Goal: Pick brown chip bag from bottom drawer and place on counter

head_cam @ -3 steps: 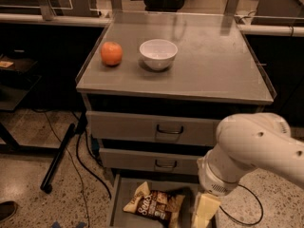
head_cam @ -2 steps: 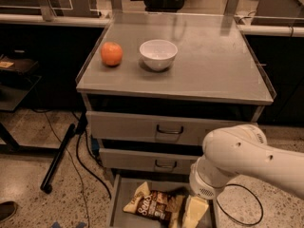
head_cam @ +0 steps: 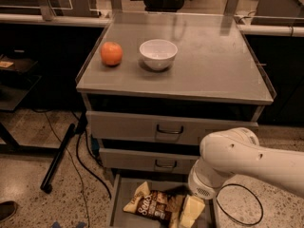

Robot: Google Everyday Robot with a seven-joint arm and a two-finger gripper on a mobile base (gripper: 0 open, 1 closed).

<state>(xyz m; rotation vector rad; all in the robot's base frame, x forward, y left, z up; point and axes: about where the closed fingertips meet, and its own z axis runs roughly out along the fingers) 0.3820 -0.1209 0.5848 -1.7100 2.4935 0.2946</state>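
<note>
the white arm [head_cam: 242, 158] reaches in from the right, bending downward in front of the cabinet; its gripper [head_cam: 188, 214] is low in the bottom drawer [head_cam: 118, 199], right at the right end of the brown chip bag [head_cam: 151, 206]; the cream-coloured gripper overlaps the bag's tan end, and whether it is apart, together or clamped on the bag i cannot tell from here; the bag lies flat on the floor of the open drawer, dark centre with white script facing up, tan corner pointing up-left; the drawer is pulled out at the very bottom of the view, its front cut off by the edge.

above it, the middle drawer [head_cam: 165, 164] and the top drawer [head_cam: 169, 129] are both closed, each with a dark loop handle; up on the counter [head_cam: 213, 70] an orange [head_cam: 111, 53] sits near the left edge, with a white bowl [head_cam: 158, 54] just beside it to the right, the two apart; down on the speckled floor a dark cable loop [head_cam: 247, 208] lies to the right of the drawer, and a black bar [head_cam: 58, 156] slants to the left of the cabinet.
</note>
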